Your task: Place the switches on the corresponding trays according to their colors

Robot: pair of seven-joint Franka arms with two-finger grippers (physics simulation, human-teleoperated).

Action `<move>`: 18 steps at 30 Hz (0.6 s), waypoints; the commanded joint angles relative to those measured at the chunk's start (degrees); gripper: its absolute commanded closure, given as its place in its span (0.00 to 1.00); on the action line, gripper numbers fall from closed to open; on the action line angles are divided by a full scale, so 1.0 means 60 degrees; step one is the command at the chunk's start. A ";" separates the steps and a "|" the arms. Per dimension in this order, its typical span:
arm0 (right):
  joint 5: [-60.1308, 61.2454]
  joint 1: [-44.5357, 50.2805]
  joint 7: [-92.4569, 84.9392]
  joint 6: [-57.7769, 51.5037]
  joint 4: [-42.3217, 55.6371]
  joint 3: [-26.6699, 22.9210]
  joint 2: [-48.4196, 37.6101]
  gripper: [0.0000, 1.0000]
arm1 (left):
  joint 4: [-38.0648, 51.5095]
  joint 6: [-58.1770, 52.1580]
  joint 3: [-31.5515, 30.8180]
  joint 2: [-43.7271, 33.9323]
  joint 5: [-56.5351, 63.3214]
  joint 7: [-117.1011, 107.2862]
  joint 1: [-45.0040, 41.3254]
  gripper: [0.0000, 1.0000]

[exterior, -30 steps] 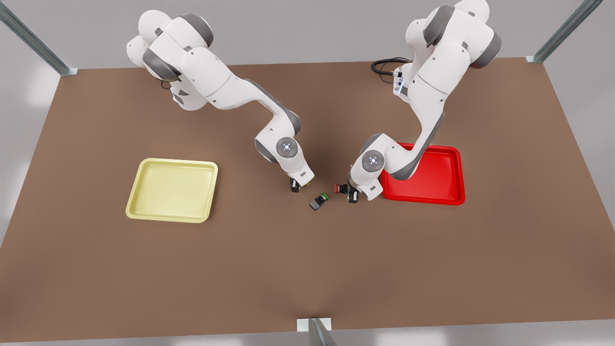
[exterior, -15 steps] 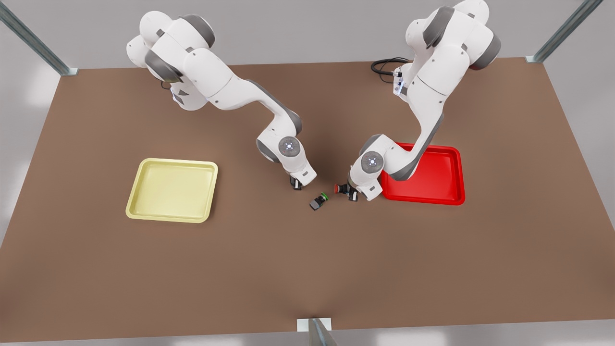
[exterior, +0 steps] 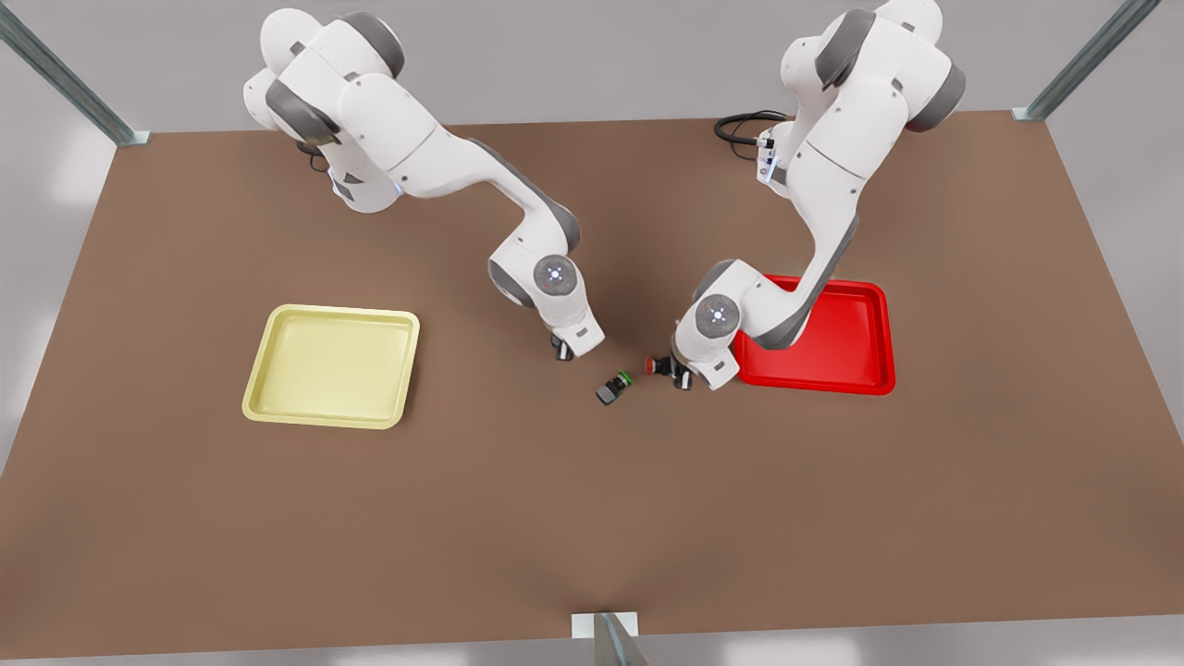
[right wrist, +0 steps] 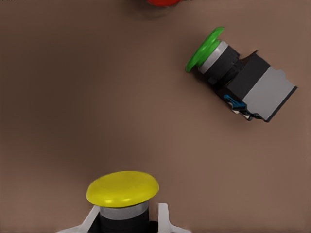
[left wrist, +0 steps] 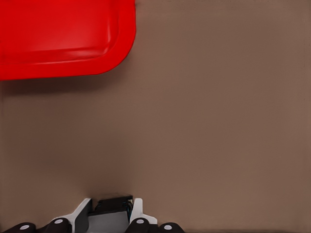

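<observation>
Right gripper [exterior: 561,350], on the front view's left arm, low over the table [exterior: 592,518] near its middle, fingers [right wrist: 165,218] closed on the yellow switch [right wrist: 122,194], cap pointing away from the wrist. Just to its right in the front view, lying free on its side on the table: green switch [exterior: 612,387], cap toward the red tray [exterior: 837,342]. In the right wrist view, green switch [right wrist: 240,80] well apart from the held one, with a sliver of red at the frame edge.

Left gripper [exterior: 673,372], on the front view's right arm, low beside the red tray's near-left corner, fingers [left wrist: 137,213] narrowed around the dark body of the red switch [exterior: 658,364], red cap pointing to the front view's left. Red tray [left wrist: 63,39] close by in the left wrist view.

Yellow tray [exterior: 331,365] farther left, well apart from both grippers.
</observation>
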 commanded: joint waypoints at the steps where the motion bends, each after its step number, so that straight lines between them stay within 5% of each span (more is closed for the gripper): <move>1: -0.0005 -0.0072 0.0013 -0.0036 0.0003 -0.0002 -0.0029 0.47 | 0.0312 -0.0431 0.0122 -0.0046 0.0057 0.0058 -0.0005 0.47; 6: -0.0005 -0.0219 0.0071 -0.0373 0.0237 -0.0031 -0.0044 0.51 | 0.2248 -0.2587 0.0855 -0.0500 -0.0192 0.1889 0.1225 0.47; 11: 0.0010 -0.3102 -0.2078 -0.2700 0.0604 -0.0002 -0.1272 0.49 | -0.2392 -0.1754 0.2100 -0.4072 -0.1627 0.4614 0.1416 0.48; 13: 0.0010 -0.4788 -0.4117 -0.3025 -0.1255 -0.0002 -0.3162 0.49 | -0.4095 -0.0903 0.1998 -0.4968 -0.1833 0.4776 0.1401 0.46; 15: 0.0053 -0.5536 -0.4513 -0.2864 -0.3394 -0.0016 -0.5067 0.48 | -0.4168 -0.0917 0.2012 -0.4983 -0.1833 0.4776 0.1401 0.00; 16: 0.0068 -0.5726 -0.4543 -0.2484 -0.4287 -0.0031 -0.5697 0.48 | -0.4168 -0.0947 0.2012 -0.4968 -0.1833 0.4776 0.1401 0.00; 17: 0.0068 -0.5814 -0.4557 -0.2088 -0.4757 -0.0045 -0.5873 0.42 | -0.4168 -0.0976 0.2027 -0.4983 -0.1833 0.4776 0.1401 0.00; 18: 0.0083 -0.6049 -0.4688 -0.2116 -0.4787 -0.0046 -0.5903 0.00 | -0.4153 -0.1020 0.2012 -0.4997 -0.1833 0.4688 0.1401 0.00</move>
